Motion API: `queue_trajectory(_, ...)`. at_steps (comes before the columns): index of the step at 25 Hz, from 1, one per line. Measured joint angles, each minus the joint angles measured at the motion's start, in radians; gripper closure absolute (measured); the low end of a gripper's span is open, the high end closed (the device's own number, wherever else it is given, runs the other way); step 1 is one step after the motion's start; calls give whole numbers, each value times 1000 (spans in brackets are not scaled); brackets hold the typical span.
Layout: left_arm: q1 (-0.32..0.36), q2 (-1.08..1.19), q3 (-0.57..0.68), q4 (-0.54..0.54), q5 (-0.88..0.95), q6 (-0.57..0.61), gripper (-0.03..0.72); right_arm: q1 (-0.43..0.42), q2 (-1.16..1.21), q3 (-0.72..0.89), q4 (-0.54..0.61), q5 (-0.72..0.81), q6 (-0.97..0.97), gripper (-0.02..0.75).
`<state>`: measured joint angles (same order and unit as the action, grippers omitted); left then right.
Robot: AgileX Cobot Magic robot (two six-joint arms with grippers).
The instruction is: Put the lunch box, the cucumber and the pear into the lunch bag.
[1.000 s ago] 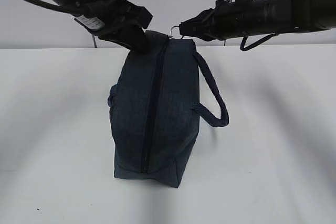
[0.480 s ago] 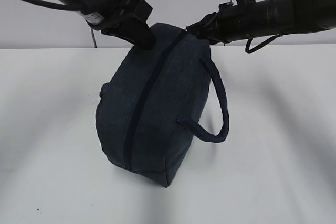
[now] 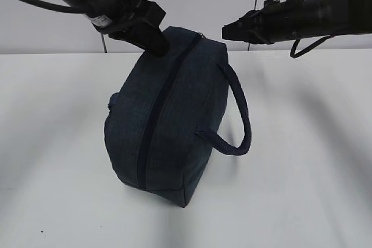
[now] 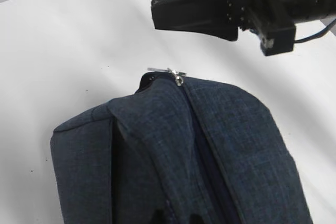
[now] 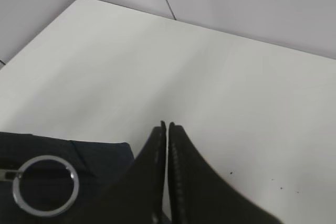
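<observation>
The dark navy lunch bag point(image 3: 174, 120) is held up over the white table with its zipper point(image 3: 157, 114) running along the top, closed as far as I can see. My left gripper point(image 3: 156, 45) is shut on a fold of fabric at the bag's far end; its fingertips point(image 4: 157, 216) show at the bottom of the left wrist view. My right gripper point(image 3: 226, 30) is shut and empty, hanging just right of the bag's far end, apart from it. The silver ring pull point(image 5: 45, 184) lies free beside the right fingers point(image 5: 157, 145). Lunch box, cucumber and pear are out of view.
The bag's looped handle point(image 3: 241, 114) sticks out to the right. The white table point(image 3: 314, 161) stretches round the bag on all sides, with a grey wall behind it. The right gripper also shows in the left wrist view point(image 4: 210, 9) above the zipper pull point(image 4: 176, 74).
My right gripper has let go of the ring pull and drawn back to the right. The bag has swung and tilted leftward, its near end now further left, still held by my left gripper.
</observation>
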<state>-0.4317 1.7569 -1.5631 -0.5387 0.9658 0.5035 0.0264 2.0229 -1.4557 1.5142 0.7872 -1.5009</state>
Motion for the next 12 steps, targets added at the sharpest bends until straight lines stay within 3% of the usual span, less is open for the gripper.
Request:
queue_trajectory(7, 0, 6, 0, -1, 2, 0, 671, -21, 0, -2, -17, 159, 77, 466)
queue_trajectory(12, 0, 21, -1, -10, -7, 0, 671, -21, 0, -19, -112, 195, 63, 409)
